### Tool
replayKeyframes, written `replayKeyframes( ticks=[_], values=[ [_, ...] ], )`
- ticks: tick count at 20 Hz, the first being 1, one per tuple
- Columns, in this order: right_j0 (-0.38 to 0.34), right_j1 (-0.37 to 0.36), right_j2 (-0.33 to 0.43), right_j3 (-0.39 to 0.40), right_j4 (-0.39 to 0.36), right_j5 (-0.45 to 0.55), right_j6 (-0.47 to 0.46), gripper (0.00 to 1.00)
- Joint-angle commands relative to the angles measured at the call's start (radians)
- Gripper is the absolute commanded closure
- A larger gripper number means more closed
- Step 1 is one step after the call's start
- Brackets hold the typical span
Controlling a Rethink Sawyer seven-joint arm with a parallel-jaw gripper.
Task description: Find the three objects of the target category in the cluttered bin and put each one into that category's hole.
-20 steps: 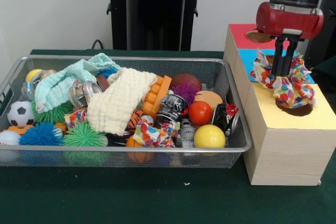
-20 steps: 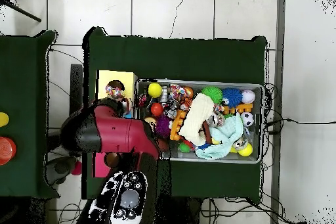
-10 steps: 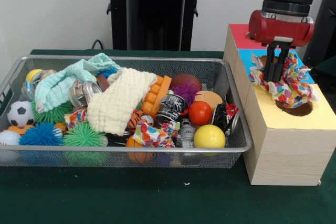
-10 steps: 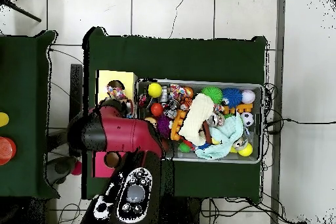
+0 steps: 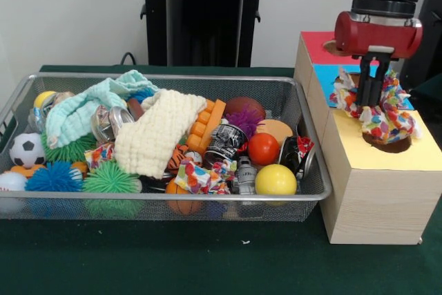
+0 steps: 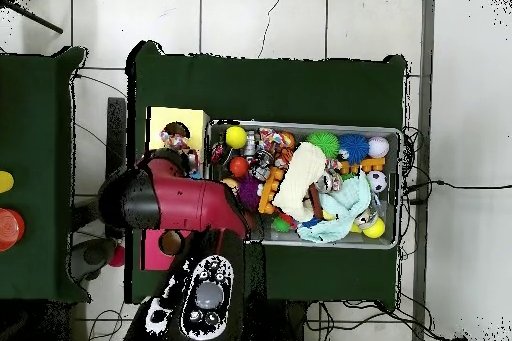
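My gripper (image 5: 371, 101) hangs over the yellow end of the wooden box (image 5: 373, 191), shut on a colourful spotted cloth (image 5: 387, 119). The cloth's lower folds droop onto the round hole (image 5: 392, 146) in the yellow top. In the overhead view the same cloth (image 6: 176, 139) shows beside the hole, and the red arm (image 6: 185, 205) hides the gripper itself. Two similar spotted cloths lie in the wire bin (image 5: 166, 197): one (image 5: 197, 177) near the front centre, one (image 5: 100, 153) at the left under the cream cloth.
The bin also holds a cream knitted cloth (image 5: 155, 136), a mint towel (image 5: 79, 112), spiky balls, a yellow ball (image 5: 275, 179), a red ball (image 5: 263, 148), cans and an orange block. The box has blue and red sections behind the yellow one.
The gripper lifted the cloth half a second ago and has since come back down a little, with the cloth still in it, over the yellow hole.
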Motion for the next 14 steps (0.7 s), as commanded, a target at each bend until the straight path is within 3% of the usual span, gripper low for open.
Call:
replayKeyframes(
  ticks=[1, 8, 14],
  values=[
    [-0.037, -0.011, 0.117, 0.070, 0.085, 0.076, 0.261, 1.00],
    [-0.018, -0.011, 0.099, 0.049, 0.141, 0.100, 0.274, 1.00],
    [0.003, 0.008, 0.068, 0.041, 0.142, 0.100, 0.247, 1.00]
  ],
)
